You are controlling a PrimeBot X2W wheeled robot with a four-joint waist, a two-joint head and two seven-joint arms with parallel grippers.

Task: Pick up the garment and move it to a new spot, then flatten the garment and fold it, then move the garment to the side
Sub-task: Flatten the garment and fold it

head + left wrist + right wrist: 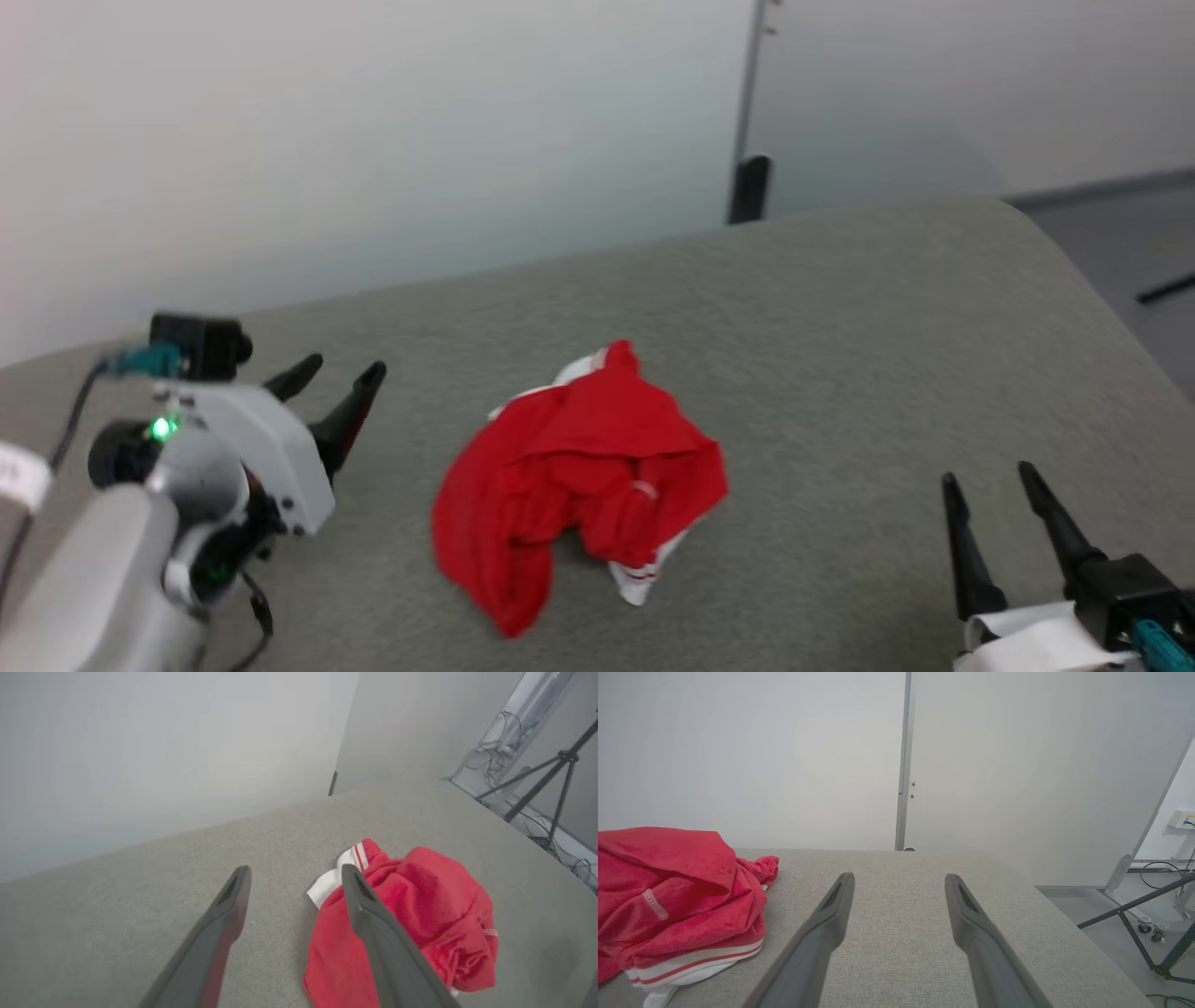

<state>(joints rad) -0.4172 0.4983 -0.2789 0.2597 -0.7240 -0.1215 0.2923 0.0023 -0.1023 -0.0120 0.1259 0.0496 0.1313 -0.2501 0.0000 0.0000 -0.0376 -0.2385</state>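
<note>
The shirt (579, 476) is so bunched up I can't tell front from back, and the little pale patch (655, 904) on it is too small to make out. Right wrist view cuts it off at the left edge, a left finger (383, 947) covers part in the left wrist view, and the right gripper (988, 472) runs off the bottom.

Garment (579, 476) crumpled in a heap mid-worktop (840, 327), with white striped trim showing at its near and far sides. Left gripper (344, 366) by the left edge, fingers spread, empty, clear of the cloth. Right gripper (988, 474) at the near right corner, also spread and empty.
</note>
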